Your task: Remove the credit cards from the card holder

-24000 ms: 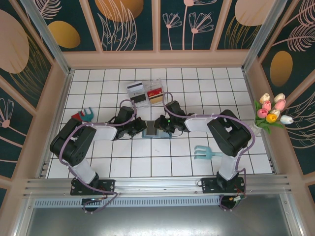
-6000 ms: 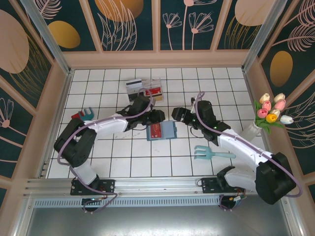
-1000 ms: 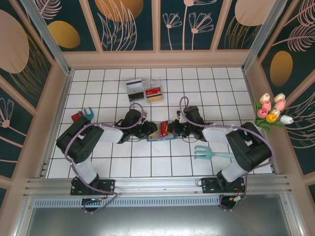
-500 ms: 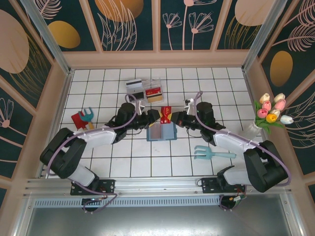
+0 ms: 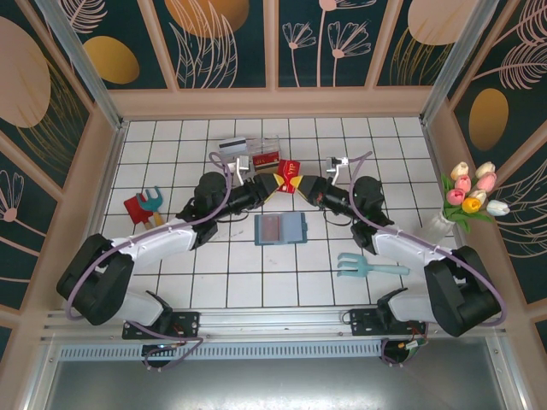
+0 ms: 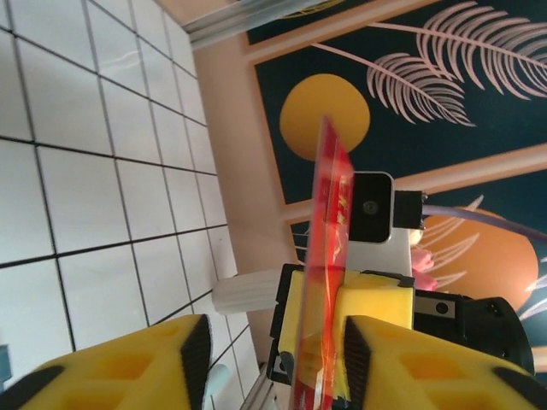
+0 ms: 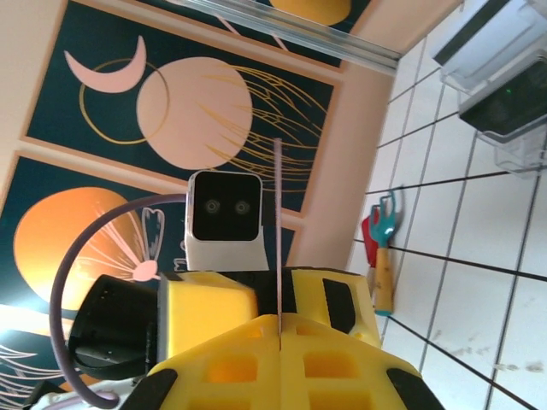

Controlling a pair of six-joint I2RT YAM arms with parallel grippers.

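Red card (image 5: 291, 179) clamped on edge in right fingers (image 7: 231, 367), in the air just beyond the far side of teal card holder (image 5: 293, 228), open on tabletop (image 5: 171, 273) with second card (image 5: 271, 228) inside; left fingers (image 6: 128, 367) spread wide either side of red card

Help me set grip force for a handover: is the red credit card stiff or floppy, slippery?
Probably stiff: the red credit card stands straight out of the right gripper, no droop. Likely light, being thin edge-on. Its glossy face may slip, so the left gripper should pinch squarely.
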